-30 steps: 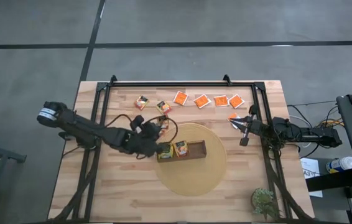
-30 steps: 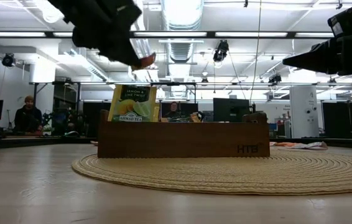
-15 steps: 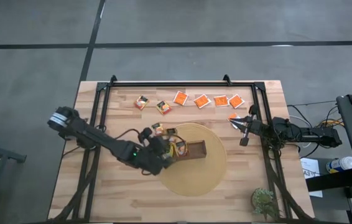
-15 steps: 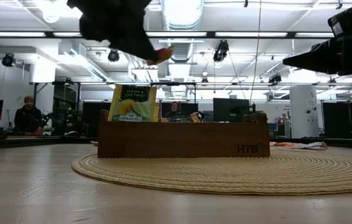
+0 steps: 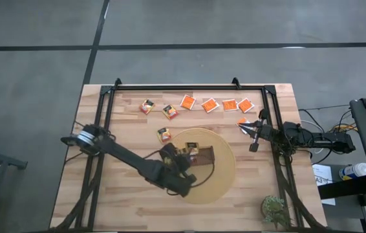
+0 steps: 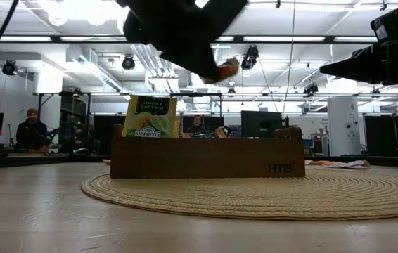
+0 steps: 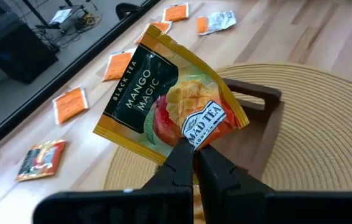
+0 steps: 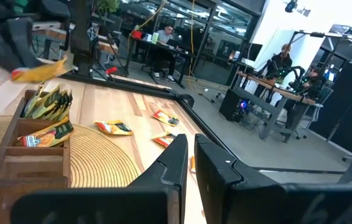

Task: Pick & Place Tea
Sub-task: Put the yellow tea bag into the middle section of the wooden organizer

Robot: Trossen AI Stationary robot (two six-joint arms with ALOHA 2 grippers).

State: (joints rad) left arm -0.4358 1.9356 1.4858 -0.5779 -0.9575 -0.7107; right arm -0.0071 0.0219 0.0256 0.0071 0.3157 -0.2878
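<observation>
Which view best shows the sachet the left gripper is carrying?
Left wrist view: the Mango Magic sachet fills the frame, label readable, pinched by the left gripper. Low view shows only its edge; the high view barely shows it.

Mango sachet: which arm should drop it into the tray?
Left. Its hand is shut on the mango sachet, above the wooden tray. The right hand waits, shut, at the table's right edge.

Grey concrete floor (image 5: 34, 58) with dark seam lines around the wooden bench (image 5: 131, 207). Open workshop behind: white ceiling (image 6: 311, 21) with strip lights and ducting, desks with monitors (image 6: 259, 123), glass partitions (image 8: 226, 31), people seated at workstations (image 6: 30, 130).
</observation>
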